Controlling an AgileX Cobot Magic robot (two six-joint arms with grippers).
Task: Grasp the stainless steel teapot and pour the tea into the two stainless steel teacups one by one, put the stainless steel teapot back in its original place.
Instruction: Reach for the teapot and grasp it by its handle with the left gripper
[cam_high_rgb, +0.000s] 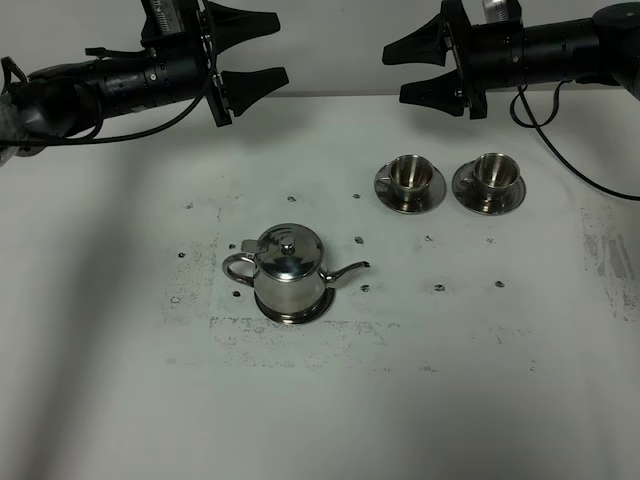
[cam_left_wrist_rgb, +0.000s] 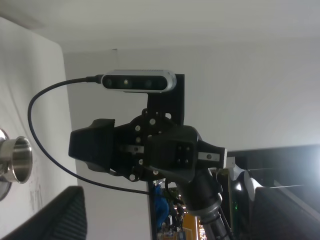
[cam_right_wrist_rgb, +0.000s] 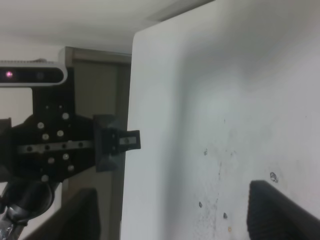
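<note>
Since nothing is gripped yet, we read both arms as waiting at the far edge of the table (cam_high_rgb: 120, 380), raised clear so the whole setting lies open to reach. At about eleven o'clock the left gripper (cam_high_rgb: 282, 45) hangs with its jaws spread wide and empty, tips toward three o'clock.

Just toward nine o'clock of the table's middle the teapot (cam_high_rgb: 288, 268) stands upright on its wide saucer (cam_high_rgb: 292, 317), lid (cam_high_rgb: 290, 240) on, handle toward nine o'clock and spout toward three. We judge this suits the left gripper, because the handle faces its side and the spout aims toward the cups. Any tea is hidden under the lid, so we cannot tell how full the pot is.

Toward one o'clock from the teapot, well apart from it, the first cup (cam_high_rgb: 408, 175) sits on its small saucer (cam_high_rgb: 432, 198). Just beside it at three o'clock the second cup (cam_high_rgb: 495, 172) sits on its own, so one pour can follow the other with a short shift.

At about one o'clock the right gripper (cam_high_rgb: 393, 72) hangs beyond the cups, jaws likewise wide and holding nothing. Taking the handle is not yet begun, and the wide saucer marks where the pot must return.
</note>
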